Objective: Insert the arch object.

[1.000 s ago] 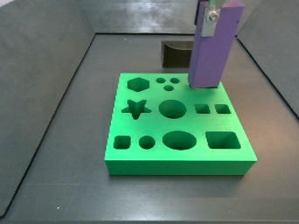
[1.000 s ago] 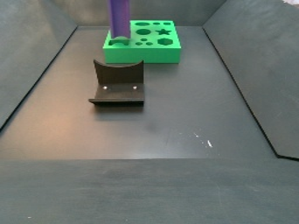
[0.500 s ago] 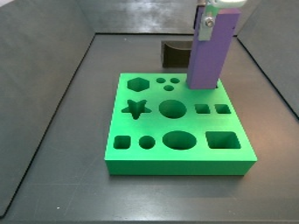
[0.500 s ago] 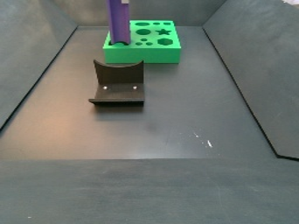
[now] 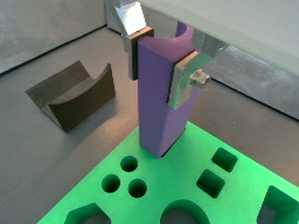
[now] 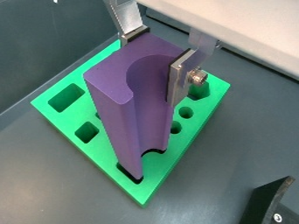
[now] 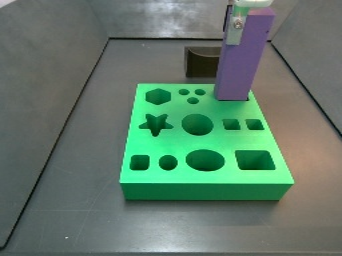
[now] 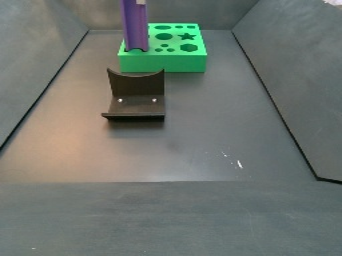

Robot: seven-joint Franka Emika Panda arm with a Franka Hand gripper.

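Observation:
My gripper (image 5: 162, 68) is shut on a tall purple bar (image 5: 158, 105) with a semicircular groove down one side, so its cross-section is an arch. The bar stands nearly upright, and its lower end sits in a hole near a far corner of the green board (image 7: 201, 188). In both wrist views the silver fingers (image 6: 181, 79) clamp the bar's upper part. The bar (image 6: 128, 114) meets the board (image 6: 211, 96) at its edge. In a side view the gripper (image 7: 238, 25) is above the board's far right. Another side view shows the bar (image 8: 134, 25) and the board (image 8: 181, 62).
The fixture (image 8: 134, 95), dark olive-brown with a curved notch in its top, stands on the dark floor away from the board and shows behind it in a side view (image 7: 201, 60). The board has several other shaped holes. Grey walls enclose the floor.
The bar has straightened slightly and stands more upright over its hole. The board and the fixture have not moved.

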